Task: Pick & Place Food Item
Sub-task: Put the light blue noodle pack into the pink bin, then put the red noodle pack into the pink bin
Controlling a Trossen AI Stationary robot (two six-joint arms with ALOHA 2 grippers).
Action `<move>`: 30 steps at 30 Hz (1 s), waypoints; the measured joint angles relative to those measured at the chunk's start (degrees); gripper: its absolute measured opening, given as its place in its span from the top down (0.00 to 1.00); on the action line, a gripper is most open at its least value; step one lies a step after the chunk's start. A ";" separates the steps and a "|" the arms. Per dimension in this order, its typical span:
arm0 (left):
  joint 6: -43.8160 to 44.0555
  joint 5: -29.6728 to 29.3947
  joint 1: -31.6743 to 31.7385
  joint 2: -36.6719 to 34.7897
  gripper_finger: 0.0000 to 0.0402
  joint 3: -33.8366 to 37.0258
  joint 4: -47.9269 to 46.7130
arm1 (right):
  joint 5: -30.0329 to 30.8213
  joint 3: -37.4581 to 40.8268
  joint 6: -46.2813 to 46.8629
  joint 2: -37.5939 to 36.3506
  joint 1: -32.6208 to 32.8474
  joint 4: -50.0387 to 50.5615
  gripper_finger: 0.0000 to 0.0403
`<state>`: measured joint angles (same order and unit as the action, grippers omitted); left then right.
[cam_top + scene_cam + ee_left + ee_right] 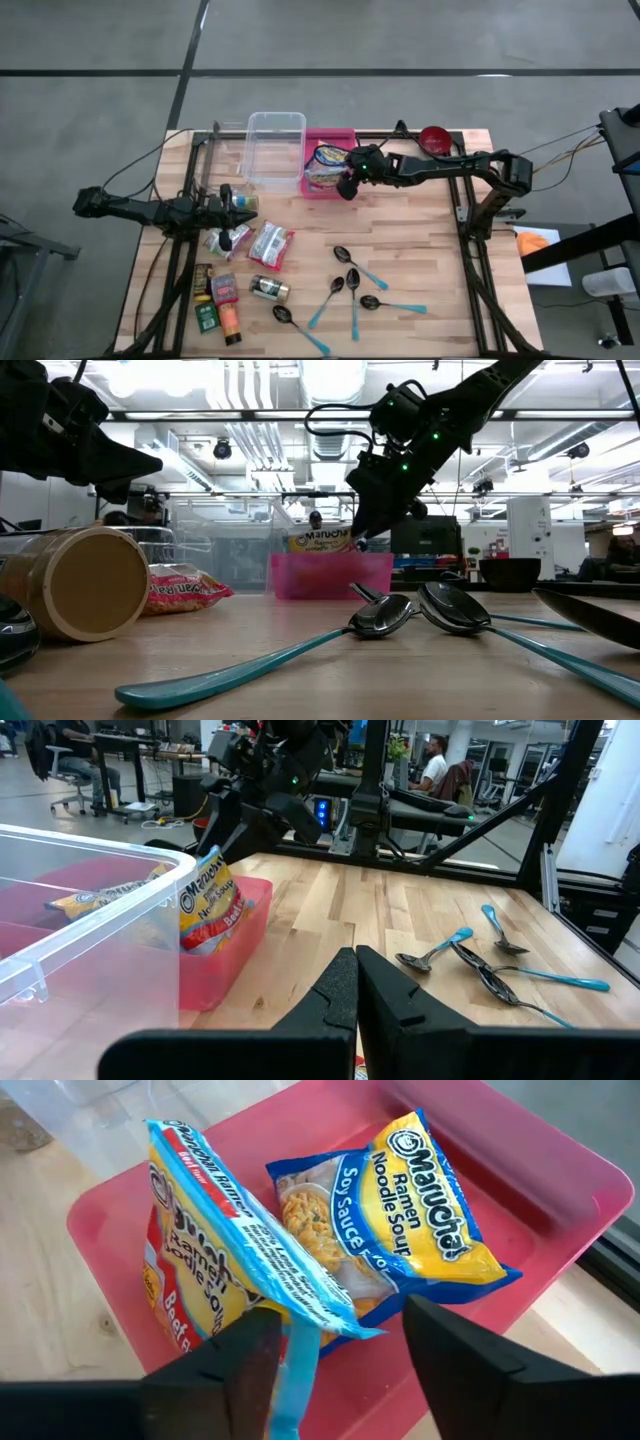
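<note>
We see the right tool (335, 1345) over the pink plastic bin's (345, 134) near edge, fingers apart, straddling the yellow-and-blue beef ramen packet (215, 1270), which stands tilted on edge, long axis running away from the tool. A soy-sauce ramen packet (415, 1210) lies flat beside it. Left tool (355, 1005), fingers together, waits at the bench's left.
</note>
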<state>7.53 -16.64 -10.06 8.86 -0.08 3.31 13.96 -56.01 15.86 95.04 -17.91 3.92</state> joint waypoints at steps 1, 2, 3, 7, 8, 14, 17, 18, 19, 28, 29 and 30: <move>0.00 0.00 0.02 -0.02 1.00 0.00 0.02 | -0.01 0.00 0.02 0.00 0.00 0.00 0.45; 0.00 0.00 0.01 0.00 1.00 0.00 0.00 | -0.01 0.00 0.02 0.00 0.00 0.00 0.43; 0.00 0.00 0.00 0.00 1.00 0.00 0.02 | -0.01 0.00 0.02 0.00 0.00 0.00 0.41; 0.00 0.00 0.00 0.00 1.00 0.00 0.02 | -0.01 0.00 0.04 0.00 0.00 0.23 0.35; -0.01 0.00 0.01 -0.01 1.00 0.00 0.01 | -0.01 0.00 0.04 0.00 -0.16 0.46 0.34; 0.00 0.01 0.01 0.00 1.00 0.00 0.00 | -0.07 -2.35 0.30 0.00 -0.96 10.36 0.33; -0.01 0.00 0.01 -0.01 1.00 0.00 0.00 | -0.07 -4.07 0.25 0.00 -0.91 15.72 0.33; 0.00 0.00 0.00 0.00 1.00 0.00 0.00 | -0.07 -4.66 0.20 0.00 -0.85 16.96 0.33; 0.00 0.00 0.00 0.00 1.00 0.00 0.02 | -0.07 -5.08 0.11 0.00 -0.83 17.41 0.33; 0.00 0.00 0.01 -0.02 1.00 0.00 0.01 | -0.19 -7.21 0.02 -0.04 -0.08 17.66 0.33; 0.00 0.00 0.02 0.00 1.00 0.00 0.02 | -0.30 -7.41 0.00 -0.04 0.32 17.57 0.33; -0.02 0.00 0.00 0.00 1.00 0.00 0.00 | -0.33 -7.47 -0.38 -0.04 0.82 16.93 0.33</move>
<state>7.51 -16.64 -10.07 8.86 -0.08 3.31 13.64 -63.48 15.48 95.00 -17.10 20.85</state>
